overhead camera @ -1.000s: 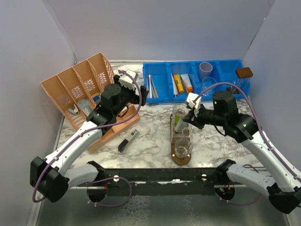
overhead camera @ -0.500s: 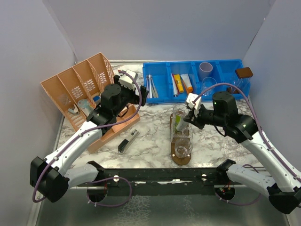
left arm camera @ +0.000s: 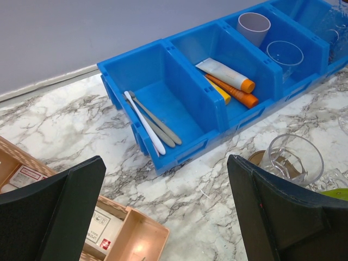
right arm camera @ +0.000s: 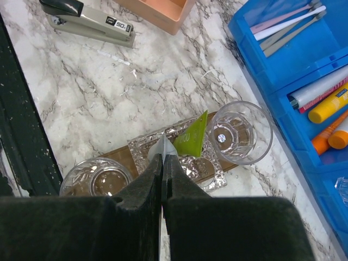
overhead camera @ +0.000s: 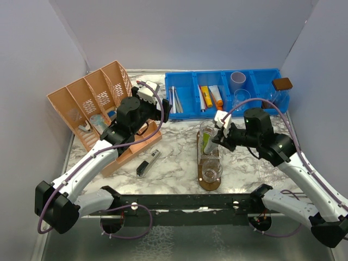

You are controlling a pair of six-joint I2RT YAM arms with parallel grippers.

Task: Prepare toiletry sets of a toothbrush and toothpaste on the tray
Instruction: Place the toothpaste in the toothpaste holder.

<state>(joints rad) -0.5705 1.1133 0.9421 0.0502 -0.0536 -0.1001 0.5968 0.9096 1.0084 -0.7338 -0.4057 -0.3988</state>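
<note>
- Over the table, top view: tray point(overhead camera: 209, 185) lies at 5 o'clock from centre, long axis running 12 to 6. Two clear tumblers stand in a row on it.
- lime green tube point(overhead camera: 206, 143) leans in the clear holder between the tumblers. right gripper point(overhead camera: 216, 137) hangs just above that holder, its arm reaching in from 3 o'clock.
- left gripper point(overhead camera: 159, 111) hovers at 11 o'clock, between orange basket point(overhead camera: 81, 109) and blue bin point(overhead camera: 185, 81). stapler point(overhead camera: 148, 162) lies on the marble at 7 o'clock.
- Left wrist: left fingers point(left arm camera: 54, 217) are spread wide with nothing between them (only marble below). Bin sits at 12 with spare toothbrushes point(left arm camera: 149, 122) and tubes point(left arm camera: 231, 81) in it. far tumbler point(left arm camera: 291, 157) stands at 4 o'clock on the tray's end.
- Right wrist: right fingers point(right arm camera: 138, 196) are pressed together, pinching a pale white tube at the tips. Its end sits over the clear holder, touching or just beside the green tube (cannot tell which).
- near tumbler point(right arm camera: 98, 176) is at 8 o'clock and the far one at 2, both on the tray.
</note>
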